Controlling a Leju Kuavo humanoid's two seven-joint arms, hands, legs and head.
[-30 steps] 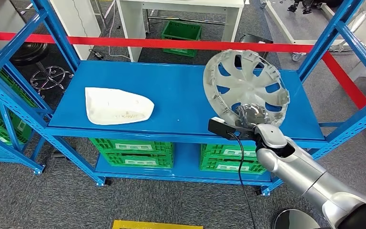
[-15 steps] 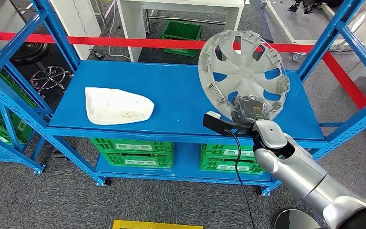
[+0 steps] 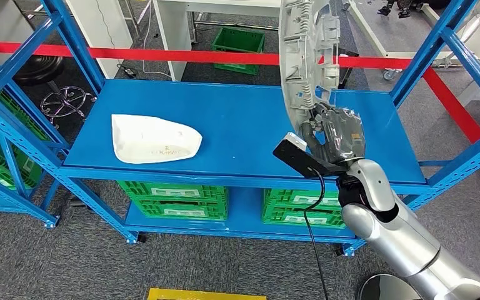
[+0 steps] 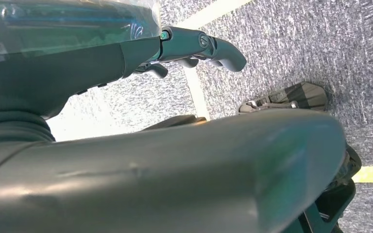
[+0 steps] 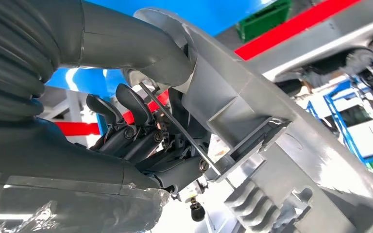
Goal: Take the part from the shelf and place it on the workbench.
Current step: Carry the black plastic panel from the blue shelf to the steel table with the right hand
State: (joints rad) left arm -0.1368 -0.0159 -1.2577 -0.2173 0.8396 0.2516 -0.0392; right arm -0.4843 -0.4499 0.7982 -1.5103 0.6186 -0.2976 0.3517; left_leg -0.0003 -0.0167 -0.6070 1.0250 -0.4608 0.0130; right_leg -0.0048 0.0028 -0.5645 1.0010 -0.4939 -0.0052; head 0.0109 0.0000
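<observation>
A grey wheel cover [image 3: 303, 59] stands nearly on edge above the right part of the blue shelf [image 3: 237, 125], lifted off it. My right hand [image 3: 336, 139] grips its lower rim. In the right wrist view the thumb [image 5: 126, 43] lies over the cover's rim [image 5: 252, 111] and the dark fingers [image 5: 126, 121] curl behind it. My left hand [image 4: 199, 46] hangs over grey carpet with nothing in it, fingers loosely curled.
A white moulded part [image 3: 153, 139] lies on the shelf's left half. Blue uprights [image 3: 440, 44] frame the shelf. Green crates [image 3: 172, 200] sit on the tier below. Red tape [image 3: 162, 55] runs behind, with a white table [image 3: 237, 15] beyond.
My right hand has raised the wheel cover off the shelf and turned it from face-on to nearly edge-on. The white part has not moved.
</observation>
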